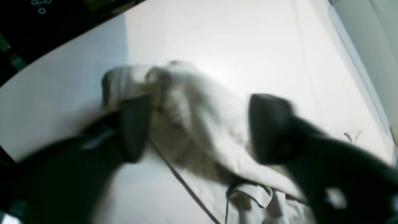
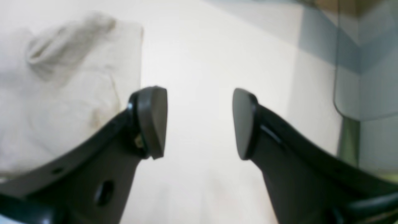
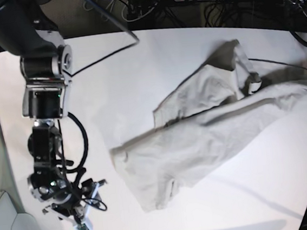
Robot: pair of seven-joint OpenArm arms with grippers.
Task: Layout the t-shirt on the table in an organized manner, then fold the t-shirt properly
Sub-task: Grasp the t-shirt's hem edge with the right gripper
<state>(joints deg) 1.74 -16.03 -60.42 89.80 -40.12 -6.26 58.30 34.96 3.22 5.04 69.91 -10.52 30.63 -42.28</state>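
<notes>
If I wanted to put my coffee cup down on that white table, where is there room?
The table is bare along the far side, between the right arm and the t-shirt, and along the near edge below the shirt's hem. The middle and the base view's right side are crowded: the shirt sprawls there diagonally, and the open left gripper hangs over its bunched cloth.

The right arm (image 3: 43,87) is built of black and silver-grey segments looped with black cables, and each gripper (image 2: 199,123) has matte black curved fingers (image 1: 270,127) tipped with flat rounded pads.
</notes>
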